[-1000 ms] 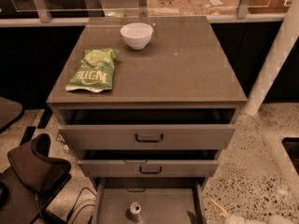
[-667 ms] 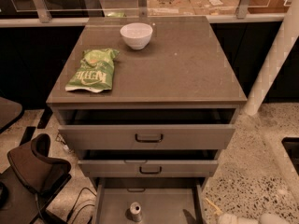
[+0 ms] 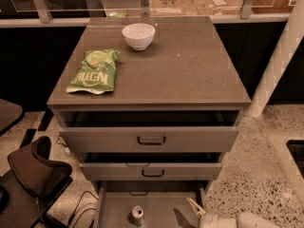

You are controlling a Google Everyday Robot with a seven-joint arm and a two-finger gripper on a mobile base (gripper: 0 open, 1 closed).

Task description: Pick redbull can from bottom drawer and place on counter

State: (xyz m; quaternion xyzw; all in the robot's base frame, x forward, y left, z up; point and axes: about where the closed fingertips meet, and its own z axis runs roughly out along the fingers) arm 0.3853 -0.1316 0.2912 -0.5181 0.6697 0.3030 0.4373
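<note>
The redbull can (image 3: 137, 215), slim with a shiny silver top, stands upright on the floor of the open bottom drawer (image 3: 161, 204), near its left middle. My gripper (image 3: 195, 207) comes in from the bottom right edge of the camera view. It sits over the drawer's right side, to the right of the can and apart from it. The grey-brown counter (image 3: 185, 65) tops the cabinet above.
A white bowl (image 3: 138, 35) lies on the counter's back left, and a green chip bag on its front left. The top drawer (image 3: 151, 139) and middle drawer (image 3: 152, 171) are partly pulled out above the bottom one. A brown chair (image 3: 33, 171) stands at left, a white pillar (image 3: 280, 56) at right.
My gripper has moved left and further into view, from beyond the drawer's right wall to over the drawer's right side. The can has not moved.
</note>
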